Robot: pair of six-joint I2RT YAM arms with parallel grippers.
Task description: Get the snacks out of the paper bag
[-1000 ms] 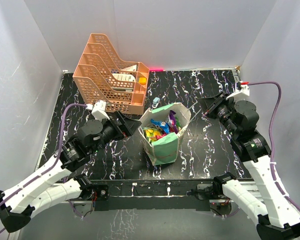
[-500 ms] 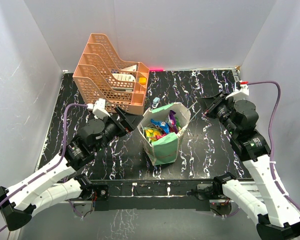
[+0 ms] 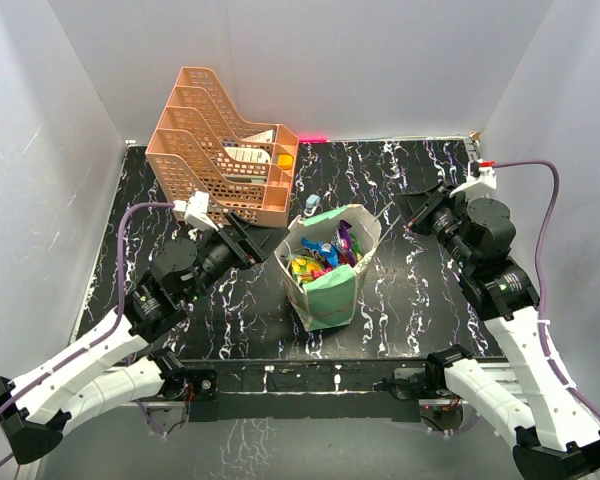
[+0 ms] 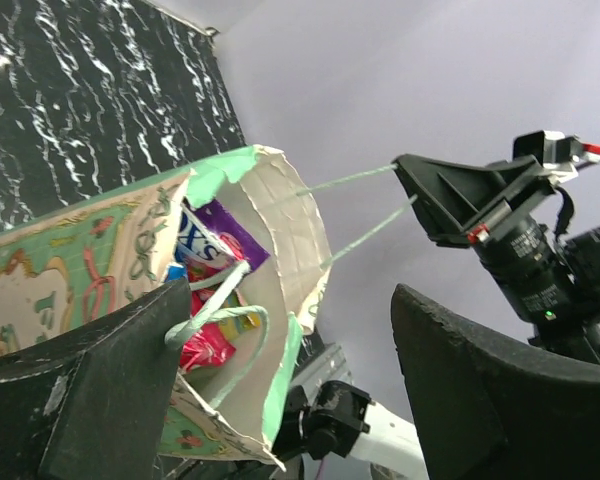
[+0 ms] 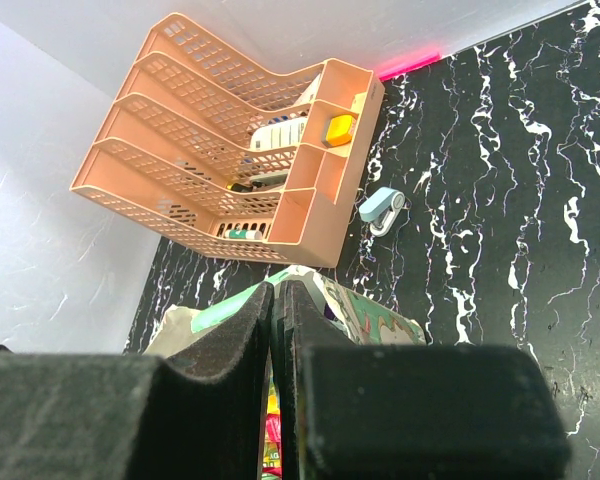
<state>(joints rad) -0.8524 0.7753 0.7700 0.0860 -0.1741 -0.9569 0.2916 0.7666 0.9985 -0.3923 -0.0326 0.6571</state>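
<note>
Gaping left claw (image 3: pixel 254 240) — beside paper bag (image 3: pixel 332 290)

From above and behind, the top external camera took in the whole table (image 3: pixel 410 300). The left wrist camera, rolled sideways, sat close at the mouth of the paper bag (image 4: pixel 90 250). The right wrist camera faced the orange lattice rack (image 5: pixel 210 190) from farther off. All three shared the bag.

Partial white letters "XS": on purple packet (image 4: pixel 218 232) inside paper bag (image 4: pixel 285 225), just ahead of left gripper (image 4: pixel 290 300). Nothing else legible.
</note>
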